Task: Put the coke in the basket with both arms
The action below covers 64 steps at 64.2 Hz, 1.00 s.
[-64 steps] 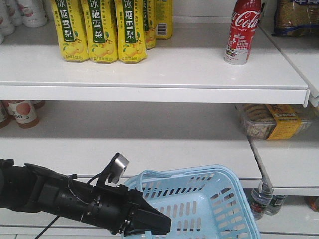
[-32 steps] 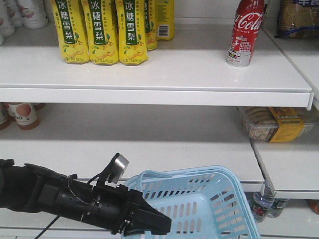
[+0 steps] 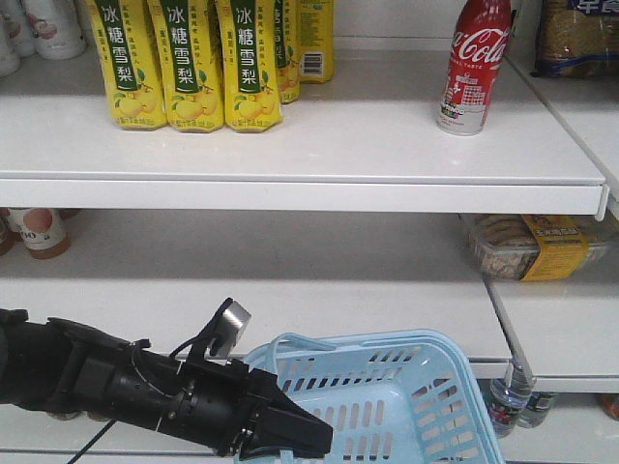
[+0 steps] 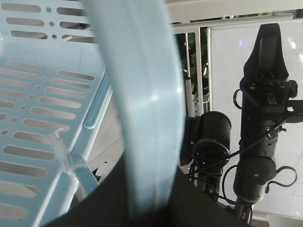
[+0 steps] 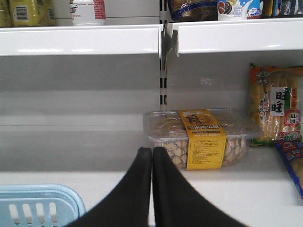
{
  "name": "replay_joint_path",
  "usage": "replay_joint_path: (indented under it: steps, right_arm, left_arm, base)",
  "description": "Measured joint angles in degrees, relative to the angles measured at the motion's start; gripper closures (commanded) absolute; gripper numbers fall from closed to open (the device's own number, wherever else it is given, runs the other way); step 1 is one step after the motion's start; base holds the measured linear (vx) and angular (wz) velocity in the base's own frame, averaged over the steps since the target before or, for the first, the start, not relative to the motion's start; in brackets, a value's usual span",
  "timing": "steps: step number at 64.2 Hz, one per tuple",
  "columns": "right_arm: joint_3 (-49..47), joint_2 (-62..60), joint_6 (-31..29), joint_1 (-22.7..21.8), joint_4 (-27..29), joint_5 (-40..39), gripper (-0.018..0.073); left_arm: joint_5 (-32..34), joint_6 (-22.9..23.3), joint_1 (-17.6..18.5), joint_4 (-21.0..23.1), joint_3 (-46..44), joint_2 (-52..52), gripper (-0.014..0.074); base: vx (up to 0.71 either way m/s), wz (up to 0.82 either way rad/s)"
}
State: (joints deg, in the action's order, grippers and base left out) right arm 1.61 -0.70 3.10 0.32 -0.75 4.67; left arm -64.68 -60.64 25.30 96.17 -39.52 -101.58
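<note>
The coke (image 3: 474,66) stands upright on the top shelf at the right, red with white script; its lower end also shows in the right wrist view as the coke (image 5: 88,12) on the shelf above. The light blue basket (image 3: 440,382) hangs at the bottom centre. My left gripper (image 3: 295,435) is shut on its handle (image 4: 142,104), which runs between the jaws. The basket's slotted wall (image 4: 42,99) fills the left of that view. My right gripper (image 5: 152,151) is shut with nothing in it, below the coke's shelf, with a corner of the basket (image 5: 42,196) at its lower left.
Yellow drink cartons (image 3: 184,63) stand on the top shelf at the left. A clear biscuit box with a yellow label (image 5: 203,137) lies on the middle shelf just beyond the right gripper. Snack packs (image 5: 277,109) sit to its right. The top shelf's front edge (image 3: 290,193) juts out.
The shelves have shifted a little in the front view, the cartons leftward and the coke slightly down. The basket hangs a bit lower. The left gripper keeps its hold on the handle.
</note>
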Motion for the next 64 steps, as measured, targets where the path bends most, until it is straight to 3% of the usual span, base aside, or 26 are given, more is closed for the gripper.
replay_joint_path:
  steps: [64]
  right_arm:
    - [0.0, 0.0, 0.0, 0.0, 0.0, 0.0, 0.0568]
  left_arm:
    - [-0.2, 0.1, 0.0, -0.2, 0.0, 0.0, 0.0603]
  base:
    - [0.01, -0.01]
